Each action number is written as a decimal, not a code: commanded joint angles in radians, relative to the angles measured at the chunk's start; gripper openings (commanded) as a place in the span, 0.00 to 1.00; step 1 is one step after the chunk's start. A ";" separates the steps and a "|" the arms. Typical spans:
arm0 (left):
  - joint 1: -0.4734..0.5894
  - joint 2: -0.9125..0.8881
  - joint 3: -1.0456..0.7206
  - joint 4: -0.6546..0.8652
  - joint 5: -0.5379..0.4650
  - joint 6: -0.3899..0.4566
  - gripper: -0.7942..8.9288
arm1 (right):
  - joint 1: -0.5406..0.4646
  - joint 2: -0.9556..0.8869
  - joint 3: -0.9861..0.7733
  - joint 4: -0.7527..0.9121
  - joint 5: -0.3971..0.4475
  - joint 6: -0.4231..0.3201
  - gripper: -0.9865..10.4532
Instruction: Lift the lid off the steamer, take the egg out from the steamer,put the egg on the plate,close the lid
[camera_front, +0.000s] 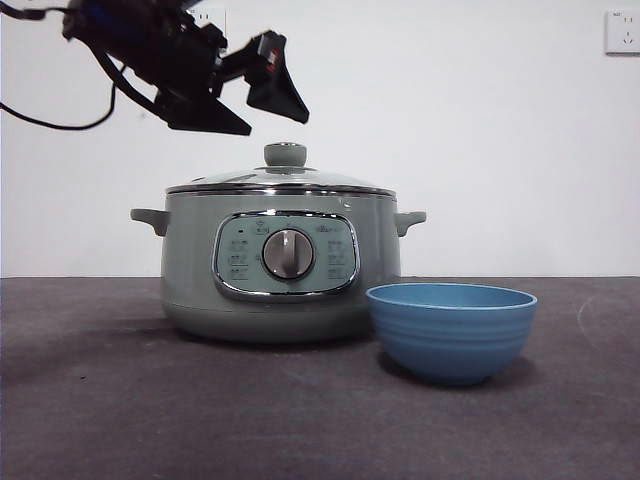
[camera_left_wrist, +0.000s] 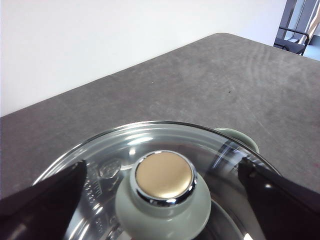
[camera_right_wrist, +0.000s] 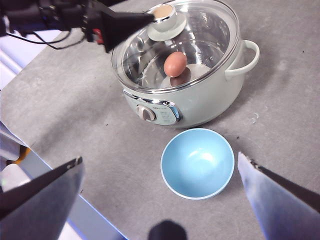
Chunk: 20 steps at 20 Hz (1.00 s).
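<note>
**Lid on, egg inside, left gripper poised above the knob**

Nearest sits the plate (camera_front: 451, 328), a blue ribbed bowl, empty, just right of and in front of the steamer (camera_front: 280, 260). The steamer is squat, sage-green and glossy, with a chrome-framed panel and silver dial. The glass lid (camera_front: 280, 180) rests on it; through it a brown egg (camera_right_wrist: 175, 64) shows. The left gripper (camera_front: 235, 95) hangs above the knob (camera_left_wrist: 164, 175), jaws spread wide, holding nothing. The right gripper (camera_right_wrist: 160, 200) waits high, jaws wide apart, empty. Bare grey table (camera_front: 100, 400) surrounds both.
</note>
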 joint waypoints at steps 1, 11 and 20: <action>-0.013 0.019 0.006 0.026 -0.003 0.011 0.70 | 0.002 0.002 0.002 -0.002 0.003 0.000 0.61; -0.018 0.092 0.006 0.068 -0.028 0.007 0.69 | 0.002 0.001 0.002 -0.011 0.002 0.000 0.61; -0.037 0.095 0.006 0.043 -0.035 0.007 0.36 | 0.002 0.001 0.002 -0.050 0.002 0.000 0.61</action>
